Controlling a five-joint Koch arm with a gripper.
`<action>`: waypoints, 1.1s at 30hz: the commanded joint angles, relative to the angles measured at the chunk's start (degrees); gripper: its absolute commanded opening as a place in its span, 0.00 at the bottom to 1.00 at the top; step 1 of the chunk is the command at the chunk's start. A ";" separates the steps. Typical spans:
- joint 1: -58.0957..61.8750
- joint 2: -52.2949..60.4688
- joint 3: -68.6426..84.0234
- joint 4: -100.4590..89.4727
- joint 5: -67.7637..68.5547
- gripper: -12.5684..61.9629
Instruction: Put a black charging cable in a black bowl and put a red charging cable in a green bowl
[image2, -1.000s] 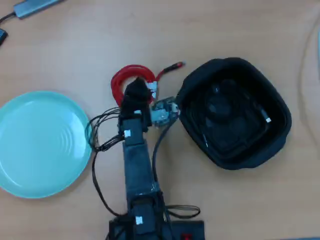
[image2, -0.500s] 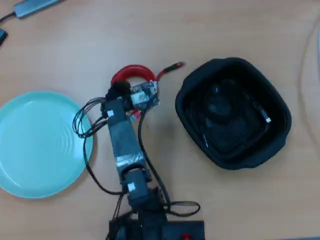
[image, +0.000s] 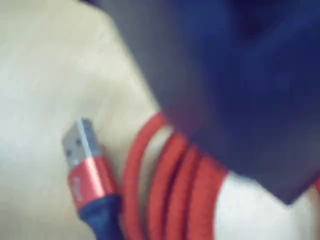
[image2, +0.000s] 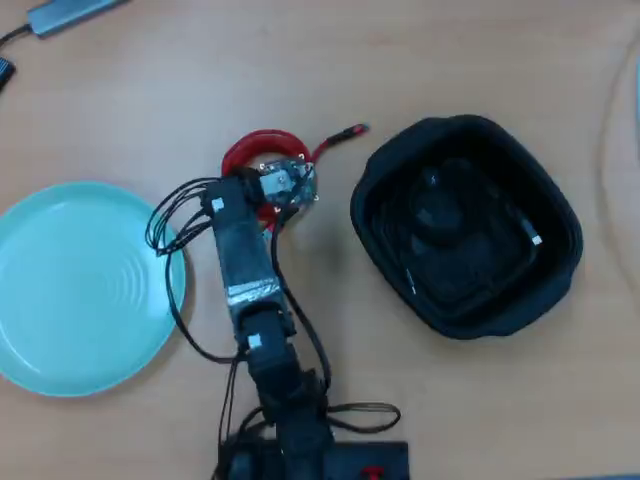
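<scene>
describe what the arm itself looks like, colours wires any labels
Seen from overhead, the arm is slim and black in boxy segments, with small white labels, loose black wires looping beside it, and a bare silver-grey circuit board at the wrist.

Light wood counter (image2: 450, 60). On it: green bowl (image2: 80, 290) left, red charging cable (image2: 262, 147) centre, black bowl (image2: 466, 226) right, grey adapter (image2: 70, 12) top-left corner.
</scene>
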 joint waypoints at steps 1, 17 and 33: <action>0.00 -0.18 -8.09 0.97 1.67 0.63; -1.41 -9.40 -13.36 1.05 3.16 0.62; -1.49 -11.16 -13.01 2.99 3.34 0.23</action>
